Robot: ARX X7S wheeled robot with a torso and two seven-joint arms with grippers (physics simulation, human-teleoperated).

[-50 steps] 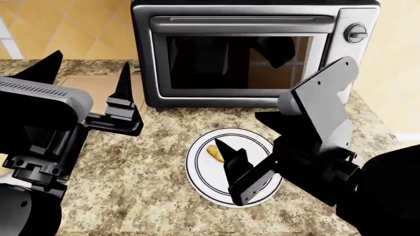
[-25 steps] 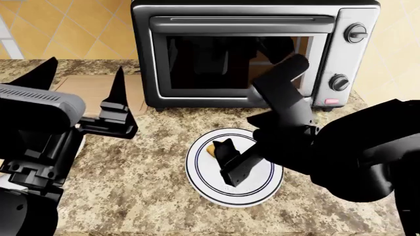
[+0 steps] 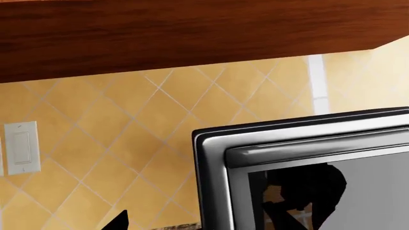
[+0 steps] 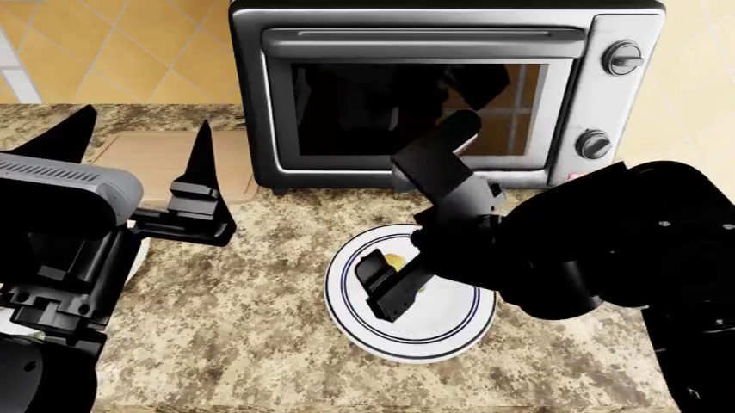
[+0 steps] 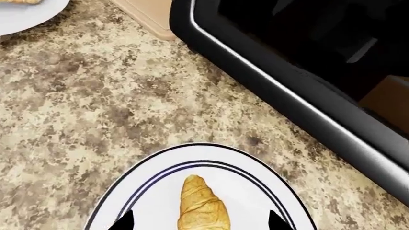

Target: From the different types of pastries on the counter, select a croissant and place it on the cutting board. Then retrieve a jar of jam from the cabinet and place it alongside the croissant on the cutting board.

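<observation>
The croissant [image 5: 203,206], small, golden and ridged, lies on a round white plate [image 5: 147,167] with dark rings. My right gripper [image 5: 200,223] is open, one fingertip on each side of the croissant and neither touching it. From the head camera my right gripper [image 4: 388,274] hangs low over the plate [image 4: 448,331], and only a bit of the croissant [image 4: 394,260] shows. The cutting board [image 4: 155,159] lies on the counter [image 4: 253,327] at the left, behind my open left gripper [image 4: 146,116]. A wooden cabinet [image 3: 191,33] hangs above. The jar of jam is out of view.
A silver toaster oven [image 4: 436,86] stands just behind the plate, close to my right arm. A second white plate [image 5: 26,14] with a pastry sits beyond the board's corner [image 5: 143,14]. A light switch [image 3: 21,148] is on the tiled wall.
My right arm has swung left over the plate and the gripper has come down above the croissant. My left gripper has drifted slightly left.
</observation>
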